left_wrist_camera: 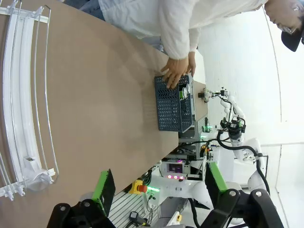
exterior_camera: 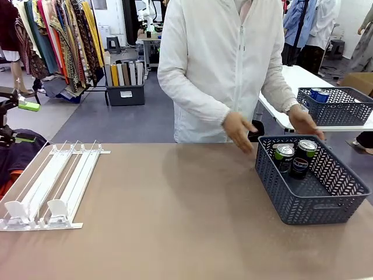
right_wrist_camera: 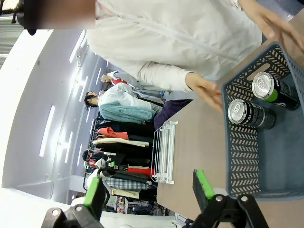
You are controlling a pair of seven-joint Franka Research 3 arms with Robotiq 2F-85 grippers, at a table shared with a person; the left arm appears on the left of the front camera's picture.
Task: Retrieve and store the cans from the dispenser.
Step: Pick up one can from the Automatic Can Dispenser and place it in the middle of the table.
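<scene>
Surface (exterior_camera: 175, 216): a broad brown tabletop shared with the person at its far side, with the rack on the robot's left and the basket on its right, so stored cans travel across the bare middle.
Person: stands behind the far edge in a white jacket, one hand (exterior_camera: 239, 131) just beside the basket's far corner and the other hand (exterior_camera: 304, 122) at its far rim, probably steadying or shifting it.
Dispenser (exterior_camera: 49, 186): the white wire-railed rack lies flat near the left edge, lanes running toward the robot, upright stop tabs at the near end so cans would roll down and halt there; its lanes look bare of cans.
Basket (exterior_camera: 326, 204): dark grey lattice basket on the right, mouth up, serving as the store.
Cans (exterior_camera: 294, 156): two dark cans with silver tops stand close together in the basket's far corner; more blue ones sit in a second basket (exterior_camera: 335, 108) on the white table behind.
Left gripper (left_wrist_camera: 159, 183): off the surface's near-left edge; jaws spread wide, holding nothing.
Right gripper (right_wrist_camera: 149, 190): above the near-right side, facing the basket; jaws spread, empty.
</scene>
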